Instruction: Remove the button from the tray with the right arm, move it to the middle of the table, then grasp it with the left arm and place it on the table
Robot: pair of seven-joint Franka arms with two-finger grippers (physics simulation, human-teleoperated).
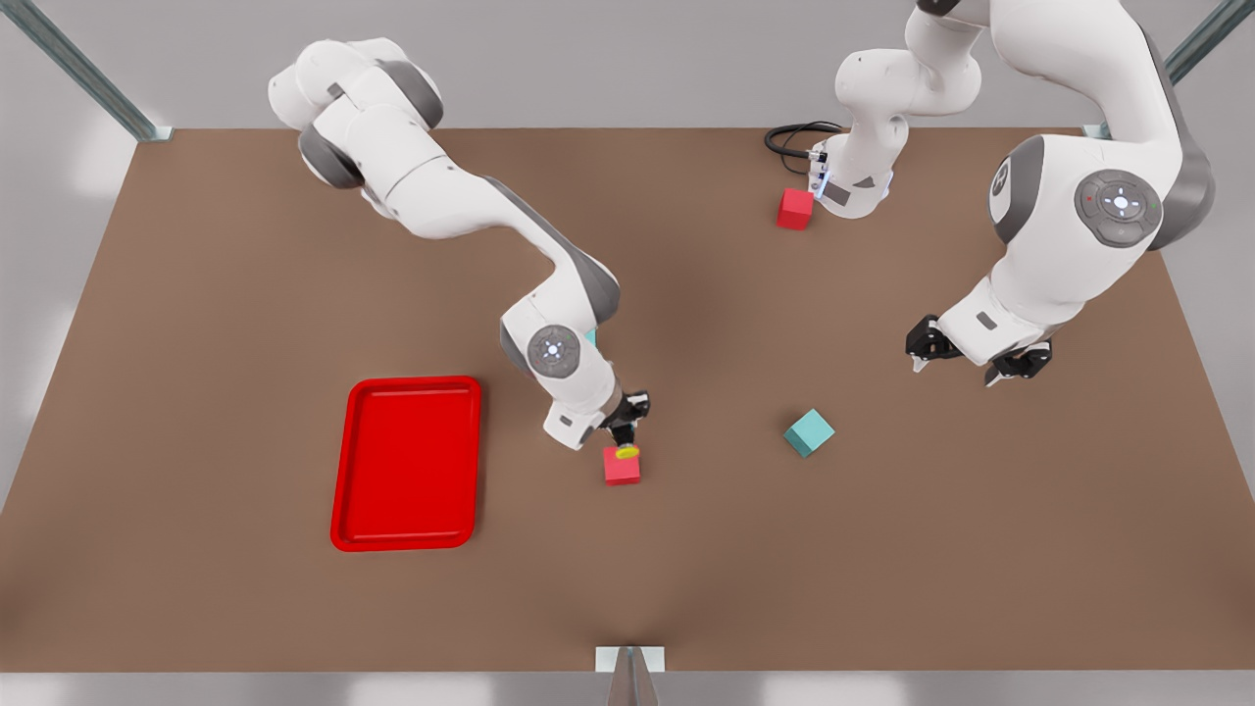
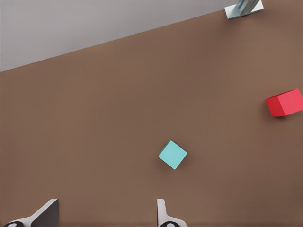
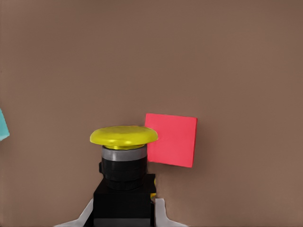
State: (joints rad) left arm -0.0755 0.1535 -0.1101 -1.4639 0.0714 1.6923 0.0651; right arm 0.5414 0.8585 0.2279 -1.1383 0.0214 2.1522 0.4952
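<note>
In the right wrist view the button (image 3: pixel 124 170) is cut off at its base by the frame edge, and the right gripper's fingertips (image 3: pixel 160 213) show only as pale slivers beside it. A teal cube (image 3: pixel 3 125) is clipped at the edge. In the front view the button (image 1: pixel 627 452) hides part of a red cube (image 1: pixel 622 468). In the left wrist view the left gripper's fingers (image 2: pixel 45 213) are cut off.
</note>
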